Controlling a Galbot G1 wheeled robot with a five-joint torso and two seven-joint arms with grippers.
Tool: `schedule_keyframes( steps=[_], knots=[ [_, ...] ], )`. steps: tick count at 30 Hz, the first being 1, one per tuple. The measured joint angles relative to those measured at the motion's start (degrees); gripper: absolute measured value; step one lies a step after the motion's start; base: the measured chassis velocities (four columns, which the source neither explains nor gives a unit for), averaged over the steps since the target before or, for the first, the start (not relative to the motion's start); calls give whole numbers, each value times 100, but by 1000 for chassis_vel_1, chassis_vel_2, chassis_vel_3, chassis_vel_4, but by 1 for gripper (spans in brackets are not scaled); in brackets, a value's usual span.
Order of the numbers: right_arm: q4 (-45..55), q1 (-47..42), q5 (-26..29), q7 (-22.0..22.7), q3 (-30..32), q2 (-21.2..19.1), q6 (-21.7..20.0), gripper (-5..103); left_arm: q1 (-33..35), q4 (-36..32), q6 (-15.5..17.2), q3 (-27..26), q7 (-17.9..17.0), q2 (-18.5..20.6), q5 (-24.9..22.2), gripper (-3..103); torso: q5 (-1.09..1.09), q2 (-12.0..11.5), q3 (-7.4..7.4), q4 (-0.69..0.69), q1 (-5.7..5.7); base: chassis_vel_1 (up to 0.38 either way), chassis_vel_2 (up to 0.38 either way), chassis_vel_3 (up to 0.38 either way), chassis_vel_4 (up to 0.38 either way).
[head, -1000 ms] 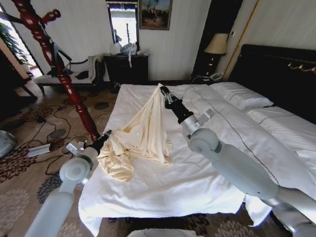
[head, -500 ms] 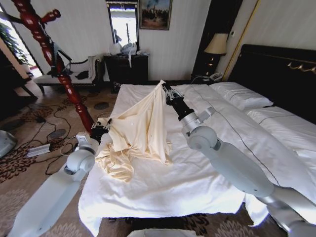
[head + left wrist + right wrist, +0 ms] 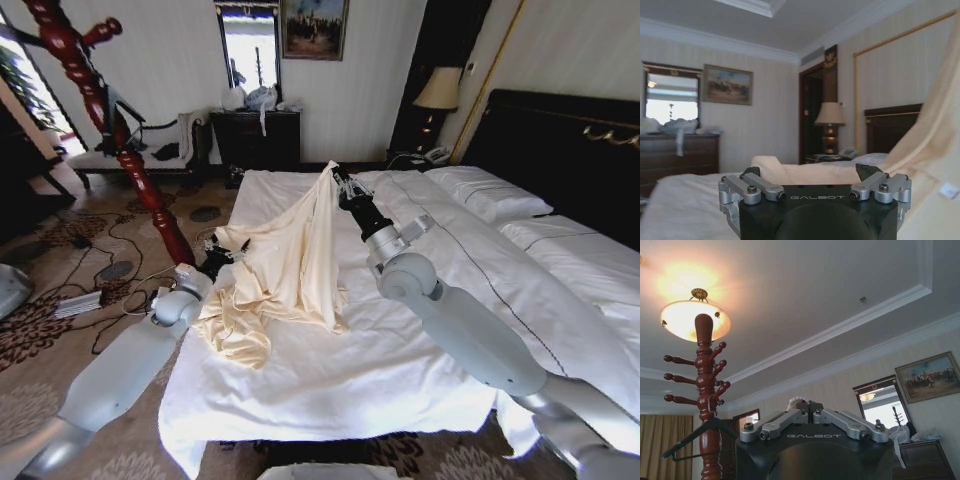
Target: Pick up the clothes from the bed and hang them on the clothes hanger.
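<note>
The clothes (image 3: pixel 290 260), a cream-yellow shirt, rise in a tent shape from the bed (image 3: pixel 330 380). My right gripper (image 3: pixel 337 181) is shut on the shirt's top and holds it up; a scrap of pale fabric shows at its tips (image 3: pixel 798 400). My left gripper (image 3: pixel 228 252) is at the shirt's left edge, over the side of the bed. Its fingers (image 3: pixel 751 174) stand wide open, with shirt fabric (image 3: pixel 935 135) beside and beyond them. The red-brown clothes hanger (image 3: pixel 95 105) stands on the floor left of the bed, its pegs (image 3: pixel 677 360) showing in the right wrist view.
A black coat hanger (image 3: pixel 692 439) hangs on the stand. Cables and a power strip (image 3: pixel 80 303) lie on the patterned carpet near its foot. A bench (image 3: pixel 135 150), a dark dresser (image 3: pixel 258 135), a bedside lamp (image 3: pixel 437 92) and the black headboard (image 3: pixel 570 150) line the room.
My left arm has stretched forward and up, bringing its gripper from the bed's edge to the shirt's left side. The right gripper has kept the shirt's peak raised, nearly still.
</note>
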Motion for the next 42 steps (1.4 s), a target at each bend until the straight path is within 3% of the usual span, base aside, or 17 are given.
schedule_keyframes(
  steps=[5, 9, 11, 13, 15, 16, 19, 24, 27, 28, 30, 32, 33, 35, 38, 39, 42],
  knots=[
    [-46, 19, -9, -6, 2, 33, 8, 0, 409, -620, 279, -305, 765, 333, -417, 100, 1, 1, -1, -1, -1, 0, 0, 0, 0],
    [-99, 62, -19, -16, -4, 88, 10, 0, 782, -842, 438, -575, 1208, 567, -108, 100, 1, 0, -1, 0, -1, 0, 0, 0, 0],
    [-146, 109, -25, -27, -12, 134, 12, 0, 996, -845, 426, -744, 1088, 644, 849, 100, 0, 0, -1, 2, -1, 0, 0, 0, 0],
    [-200, 160, -36, -36, -14, 182, 17, 0, 1151, -683, 366, -977, 559, 645, 2305, 100, -1, 0, -1, 0, -1, 0, 0, 0, 0],
    [-220, 176, -38, -39, -19, 200, 18, 0, 1245, -644, 303, -1100, 577, 650, 2658, 100, 0, 0, -1, 0, -1, 0, 0, 0, 0],
    [-245, 193, -41, -43, -30, 216, 18, 0, 1380, -702, 249, -1179, 776, 678, 2582, 100, -1, 0, -1, 1, 0, 0, 0, 0, 0],
    [-309, 244, -62, -67, -79, 262, 18, 0, 1757, -1178, 402, -1269, 1427, 745, 1119, 100, 1, 0, -1, 2, -1, 0, 0, 0, 0],
    [-358, 293, -64, -68, -126, 303, 18, 0, 1767, -1222, 429, -1249, 1548, 593, 388, 100, 1, 1, -2, -2, -2, 0, 0, 0, 0],
    [-364, 303, -58, -67, -128, 274, 18, 0, 1852, -1556, 860, -1270, 1040, 336, -945, 100, 0, 0, 0, 1, 2, 0, 0, 0, 0],
    [-364, 303, -58, -67, -128, 274, 18, 0, 1852, -1556, 860, -1270, 1040, 336, -945, 100, 0, 0, 0, 1, 2, 0, 0, 0, 0],
    [-370, 306, -56, -72, -125, 225, 17, 0, 2009, -1894, 1147, -1302, 660, 199, -1630, 100, 2, 0, -1, -2, 0, 0, 0, 0, 0],
    [-390, 315, -56, -81, -111, 208, 17, 0, 2175, -2179, 1356, -1242, 192, 118, -1819, 100, 4, 1, -2, -2, -2, 0, 0, 0, 0],
    [-396, 317, -56, -82, -95, 211, 17, 0, 2244, -2346, 1497, -1133, -247, 33, -1676, 100, 2, 1, -2, 1, -2, 0, 0, 0, 0],
    [-397, 321, -54, -80, -86, 222, 17, 0, 2268, -2430, 1591, -1045, -502, -24, -1517, 100, 2, 0, -2, 1, -2, 0, 0, 0, 0],
    [-373, 387, 56, 25, -77, 279, 17, 0, 2353, -2588, 1794, -629, -1090, -170, -509, 100, 2, 0, -1, 0, -1, 0, 0, 0, 0],
    [-373, 387, 56, 25, -77, 279, 17, 0, 2353, -2588, 1794, -629, -1090, -170, -509, 100, 2, 0, -1, 0, -1, 0, 0, 0, 0],
    [-290, 565, 247, 138, -77, 353, 3, 0, 2536, -2399, 1767, -314, -1117, -187, 1191, 100, 1, 0, -1, -2, -2, 0, 0, 0, 0]
  ],
)
